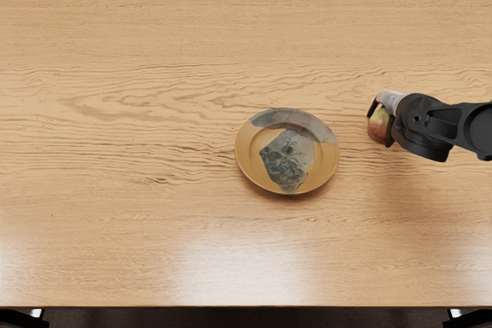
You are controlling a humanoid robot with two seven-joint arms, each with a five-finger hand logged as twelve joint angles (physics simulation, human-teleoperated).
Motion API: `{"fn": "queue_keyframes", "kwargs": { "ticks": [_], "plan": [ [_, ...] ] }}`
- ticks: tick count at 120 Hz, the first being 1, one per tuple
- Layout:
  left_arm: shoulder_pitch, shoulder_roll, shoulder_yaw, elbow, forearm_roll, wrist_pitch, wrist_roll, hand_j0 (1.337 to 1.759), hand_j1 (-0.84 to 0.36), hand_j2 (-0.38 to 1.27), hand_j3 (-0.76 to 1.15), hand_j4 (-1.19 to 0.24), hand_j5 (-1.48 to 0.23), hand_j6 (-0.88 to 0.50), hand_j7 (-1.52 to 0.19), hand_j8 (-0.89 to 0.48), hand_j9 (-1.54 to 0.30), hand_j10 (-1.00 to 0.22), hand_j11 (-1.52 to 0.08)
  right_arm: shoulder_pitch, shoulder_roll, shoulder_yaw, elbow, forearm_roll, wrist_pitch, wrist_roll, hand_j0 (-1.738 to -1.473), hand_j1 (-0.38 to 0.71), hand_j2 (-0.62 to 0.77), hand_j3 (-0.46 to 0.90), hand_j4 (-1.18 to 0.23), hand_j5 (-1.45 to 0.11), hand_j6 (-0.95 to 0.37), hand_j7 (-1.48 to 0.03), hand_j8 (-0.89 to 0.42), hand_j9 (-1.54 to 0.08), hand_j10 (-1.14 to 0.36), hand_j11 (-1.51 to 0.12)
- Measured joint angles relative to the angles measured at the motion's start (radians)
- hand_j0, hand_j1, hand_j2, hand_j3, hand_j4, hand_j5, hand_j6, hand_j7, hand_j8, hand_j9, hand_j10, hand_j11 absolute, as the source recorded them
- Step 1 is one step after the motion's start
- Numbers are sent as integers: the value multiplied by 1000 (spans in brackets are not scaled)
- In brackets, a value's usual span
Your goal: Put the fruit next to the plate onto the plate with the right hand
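Right robot hand (400, 124), reaching in from the right edge, holds a reddish-yellow fruit (378, 124) in its curled fingers, near but clear of the gold plate (243, 148) at the middle of the wooden counter (154, 51).

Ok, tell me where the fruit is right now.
In the head view the fruit is at the right side of the table, to the right of the plate and clear of it, gripped by the right hand.
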Motion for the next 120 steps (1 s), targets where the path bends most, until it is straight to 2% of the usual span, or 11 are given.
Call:
{"fn": "queue_keyframes", "kwargs": {
  "ticks": [97, 120],
  "plan": [
    [0, 0, -1, 0, 0, 0, 0, 1658, 339, 2, 0, -8, -10, -8, -10, -8, -10, -8, -10, 1, -5, 1, 7, 2, 1, 0, -1656, 185, 36, 0, -497, -655, -392, -650, -386, -659, -495, -660],
    [0, 0, -1, 0, 0, 0, 0, 1658, 340, 2, 0, -8, -10, -8, -10, -8, -10, -8, -10, 32, -59, 10, 88, 6, 1, 0, -1657, 193, 63, 0, -503, -673, -400, -664, -383, -672, -503, -674]
  ]
}}
